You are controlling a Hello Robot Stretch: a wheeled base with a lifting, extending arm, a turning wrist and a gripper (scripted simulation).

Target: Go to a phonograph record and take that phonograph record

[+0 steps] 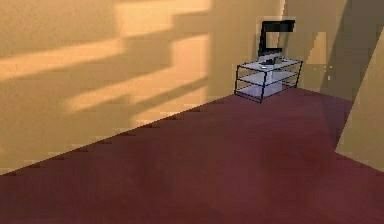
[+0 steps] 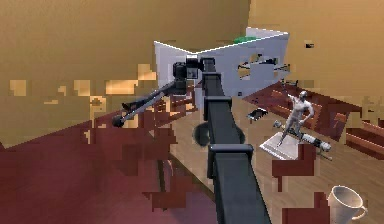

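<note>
My arm (image 2: 228, 150) rises as a dark bar from the arm side view's bottom edge. At its far end sits the gripper's dark body (image 2: 182, 76), and the thin fingers reach down to the left. The gripper (image 2: 123, 119) has only tan wall and dark red floor behind its far end, and it holds nothing. In the forward view a white open stand (image 1: 268, 78) is against the far wall at the upper right. A dark screen (image 1: 272, 36) stands on it, and a small dark flat thing (image 1: 268, 62) lies on its top.
A wooden table (image 2: 300, 175) lies right of the arm, bearing a pale statue (image 2: 296, 112) on a white base, a white mug (image 2: 346, 202) and small dark items (image 2: 318, 144). A white panel (image 2: 225, 55) stands behind the arm. Dark red floor (image 1: 200, 160) stretches ahead; a tan wall (image 1: 366, 120) juts in at right.
</note>
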